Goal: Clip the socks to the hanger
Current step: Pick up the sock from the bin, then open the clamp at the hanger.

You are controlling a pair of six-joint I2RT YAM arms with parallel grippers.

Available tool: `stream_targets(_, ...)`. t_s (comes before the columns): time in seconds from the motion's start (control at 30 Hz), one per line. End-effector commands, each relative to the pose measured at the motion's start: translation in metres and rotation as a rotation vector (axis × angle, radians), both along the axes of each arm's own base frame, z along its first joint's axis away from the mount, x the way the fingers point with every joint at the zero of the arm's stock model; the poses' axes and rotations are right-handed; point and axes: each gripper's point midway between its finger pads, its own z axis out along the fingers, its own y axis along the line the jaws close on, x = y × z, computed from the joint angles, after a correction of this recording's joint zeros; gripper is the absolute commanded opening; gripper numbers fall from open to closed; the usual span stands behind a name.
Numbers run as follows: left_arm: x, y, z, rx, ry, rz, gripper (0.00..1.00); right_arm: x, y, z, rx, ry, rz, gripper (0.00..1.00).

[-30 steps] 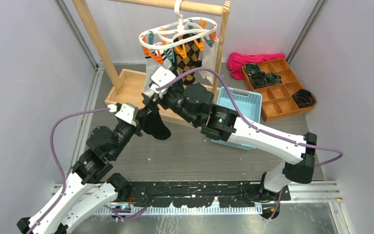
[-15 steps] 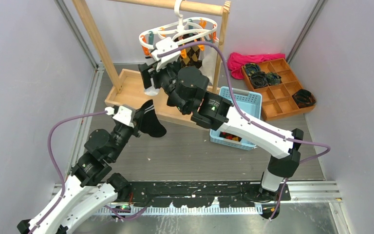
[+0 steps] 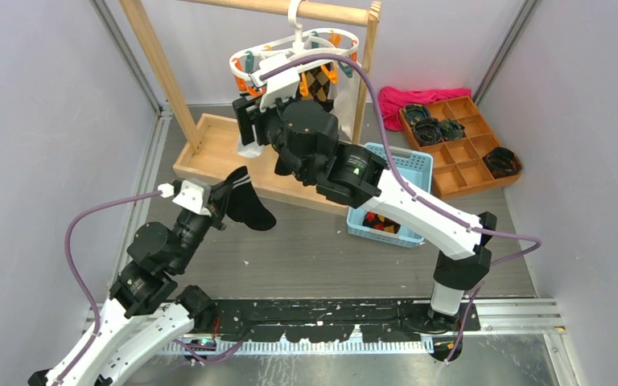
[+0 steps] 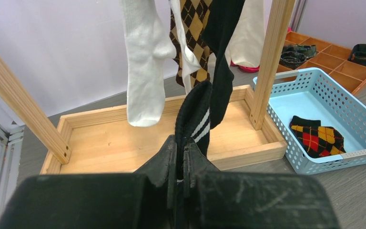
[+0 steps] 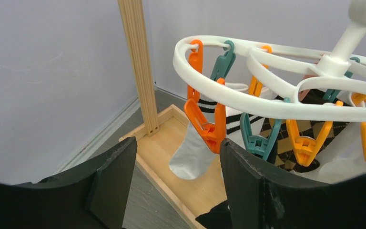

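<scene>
left hand (image 4: 180, 143) clenched on a black white-striped sock (image 4: 194, 112) near its cuff, held aloft by the light wooden tray's (image 4: 124, 157) front edge. right hand (image 5: 177, 148) released, fingers (image 5: 112, 181) spread just under the white plastic oval hanger's (image 5: 248, 107) rim, an orange clip (image 5: 204, 125) facing the open gap.

**Left gripper clamped, right gripper spread**

The left arm rises from the counter's near edge with its elbow bent and its forearm angled toward the middle of the counter. The left gripper (image 4: 180, 152) has its jaws pressed together on a black sock (image 4: 191, 106). The right arm stretches long from the near edge, slanting leftward toward the far edge with its wrist raised high. The right gripper (image 5: 177, 150) has its jaws standing apart.
</scene>
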Motion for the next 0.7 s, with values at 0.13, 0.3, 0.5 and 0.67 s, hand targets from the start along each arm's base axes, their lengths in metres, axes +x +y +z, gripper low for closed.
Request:
stream_targets(0.13, -0.003, 0.001, 0.013, -0.053, -0.019, -0.005, 0.0, 0.014, -0.004, 0.008, 0.039, -0.012, -0.067, 0.69)
stream_targets(0.3, -0.002, -0.002, 0.013, -0.051, -0.014, -0.014, 0.0, 0.029, -0.006, 0.008, 0.043, -0.025, -0.099, 0.68)
stream_targets(0.5, -0.001, -0.003, 0.014, -0.051, -0.019, -0.015, 0.0, 0.041, -0.008, 0.013, 0.054, -0.041, -0.125, 0.67)
stream_targets(0.67, 0.0, -0.003, 0.015, -0.047, -0.026, -0.01, 0.0, 0.045, -0.007, 0.017, 0.062, -0.052, -0.132, 0.66)
